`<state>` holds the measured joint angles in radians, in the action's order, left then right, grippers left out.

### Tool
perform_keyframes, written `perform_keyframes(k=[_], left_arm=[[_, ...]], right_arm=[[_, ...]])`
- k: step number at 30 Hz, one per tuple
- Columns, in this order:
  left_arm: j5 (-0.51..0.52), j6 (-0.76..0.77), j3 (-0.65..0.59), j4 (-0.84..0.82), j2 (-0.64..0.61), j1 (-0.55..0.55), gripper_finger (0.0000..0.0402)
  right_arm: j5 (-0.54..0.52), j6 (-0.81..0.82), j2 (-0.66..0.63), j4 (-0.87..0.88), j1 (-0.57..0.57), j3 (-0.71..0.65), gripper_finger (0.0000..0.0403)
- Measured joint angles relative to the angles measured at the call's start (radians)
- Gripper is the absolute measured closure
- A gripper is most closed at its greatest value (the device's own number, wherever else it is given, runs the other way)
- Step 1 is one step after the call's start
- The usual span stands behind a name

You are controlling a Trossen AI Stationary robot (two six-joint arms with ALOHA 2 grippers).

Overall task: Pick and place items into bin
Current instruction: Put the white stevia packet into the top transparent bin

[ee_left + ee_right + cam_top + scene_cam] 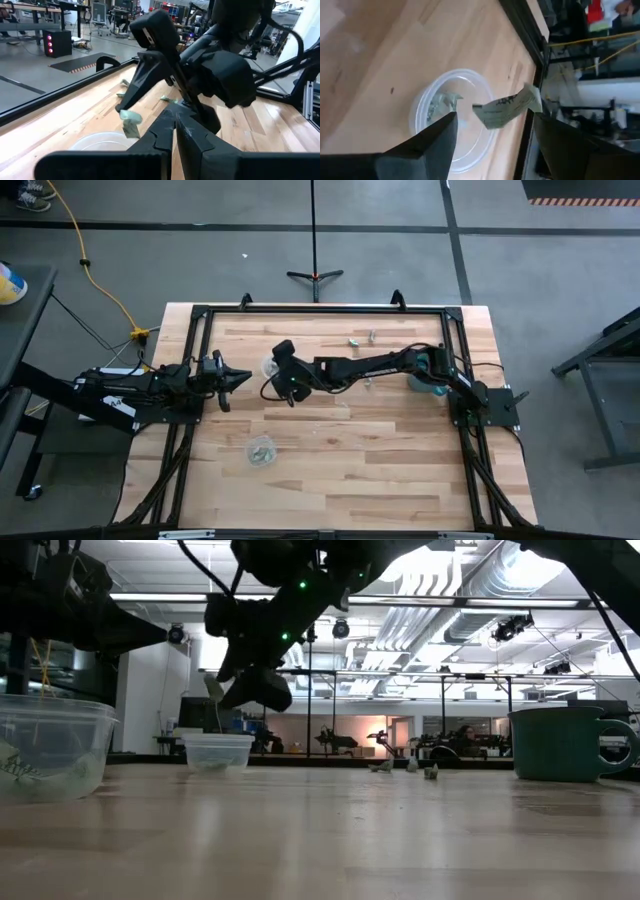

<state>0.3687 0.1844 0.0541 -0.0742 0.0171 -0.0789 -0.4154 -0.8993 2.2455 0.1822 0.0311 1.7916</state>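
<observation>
My right gripper (497,116) is open, reaching across the table and hovering over a clear cup (268,368) that has pale green-grey pieces (442,102) inside. One pale piece (507,107) shows between its spread fingers, above the cup's mouth (420,110); in the left wrist view the piece (131,117) sits just under a fingertip (122,106). Loose pieces (355,340) lie on the far part of the table. My left gripper (175,125) is shut and waits at the table's left side (235,377), next to that cup. My right gripper has the piece between its open fingers, one end of the piece (532,95) close to one fingertip (545,122). I cannot tell whether it touches that finger or hangs free in the air. The piece is clear of the cup below it.
A second clear cup (262,450) with pieces in it stands nearer the near edge. A teal mug (430,375) stands by the right arm's base. More loose pieces (431,772) lie mid-table. A black frame (320,308) runs around the table.
</observation>
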Motion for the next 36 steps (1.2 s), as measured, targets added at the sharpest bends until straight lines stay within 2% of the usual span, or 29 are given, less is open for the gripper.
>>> perform_keyframes(k=[2,4,6,8,9,10,12,13,14,15,16,17,19,21,24,26,30,33,34,35,36], left_arm=[[0.000,0.000,0.000,0.000,0.000,0.000,0.0346],[0.000,0.000,0.000,0.000,0.000,0.000,0.0346],[-0.001,0.000,0.000,0.000,0.000,0.000,0.0346],[-0.001,0.000,0.000,0.000,0.000,0.000,0.0346],[-0.001,0.000,0.000,0.000,0.000,0.000,0.0346],[-0.001,0.000,0.000,0.000,0.000,0.000,0.0346],[-0.004,0.000,0.000,0.000,0.000,0.000,0.0346],[-0.004,0.000,0.000,0.000,0.000,0.000,0.0346],[-0.004,0.000,0.000,0.000,0.000,0.000,0.0346],[-0.004,0.000,0.000,0.000,0.000,0.000,0.0346],[-0.004,0.000,0.000,0.000,0.000,0.000,0.0346],[-0.004,0.000,0.000,0.000,0.000,0.000,0.0346],[-0.004,0.000,0.000,0.000,0.000,0.000,0.0346],[-0.004,0.000,0.000,0.000,0.000,0.000,0.0346],[-0.022,0.000,0.000,-0.001,0.000,0.000,0.0346],[-0.029,0.000,0.000,-0.002,0.000,0.000,0.0346],[-0.035,0.000,0.000,-0.003,0.000,0.000,0.0346],[-0.037,0.000,0.000,-0.003,0.000,0.000,0.0346],[-0.037,0.000,0.000,-0.003,0.000,0.000,0.0346],[-0.038,0.000,0.000,-0.003,0.000,0.000,0.0346],[-0.040,0.000,0.000,-0.003,0.000,0.000,0.0346]], right_arm=[[-0.006,-0.069,-0.001,-0.008,0.001,0.000,0.0151],[-0.016,-0.011,-0.001,0.015,0.001,0.000,0.0154],[-0.005,-0.092,-0.001,0.047,0.002,0.000,0.0158],[-0.038,-0.036,0.000,0.047,-0.002,0.000,0.0165],[-0.009,-0.044,0.000,0.063,-0.001,0.000,0.0168],[-0.009,-0.129,-0.001,0.078,-0.002,0.000,0.0171],[-0.144,-0.181,0.001,0.061,-0.018,-0.001,0.0179],[-0.142,-0.188,0.001,0.057,-0.020,-0.001,0.0184],[-0.128,-0.263,0.000,0.060,-0.021,-0.001,0.0188],[-0.148,-0.354,-0.001,0.057,-0.027,0.000,0.0192],[-0.179,-0.373,-0.001,0.027,-0.038,-0.001,0.0197],[-0.157,-0.322,0.001,-0.032,-0.040,-0.002,0.0202],[-0.009,-0.282,-0.002,-0.049,-0.030,0.002,0.0210],[-0.030,-0.397,-0.005,-0.008,-0.030,0.002,0.0212],[0.008,-0.307,0.001,0.022,-0.020,-0.001,0.0213],[-0.083,-0.379,0.000,0.062,-0.014,-0.001,0.0213],[-0.187,-0.242,0.000,0.033,0.008,0.001,0.0215],[-0.346,-0.204,-0.001,0.014,0.007,0.000,0.0214],[-0.356,-0.159,-0.005,-0.002,0.004,0.000,0.0213],[-0.317,-0.096,-0.019,0.006,0.000,0.000,0.0213],[-0.221,-0.030,-0.037,0.034,-0.005,0.000,0.0213]])
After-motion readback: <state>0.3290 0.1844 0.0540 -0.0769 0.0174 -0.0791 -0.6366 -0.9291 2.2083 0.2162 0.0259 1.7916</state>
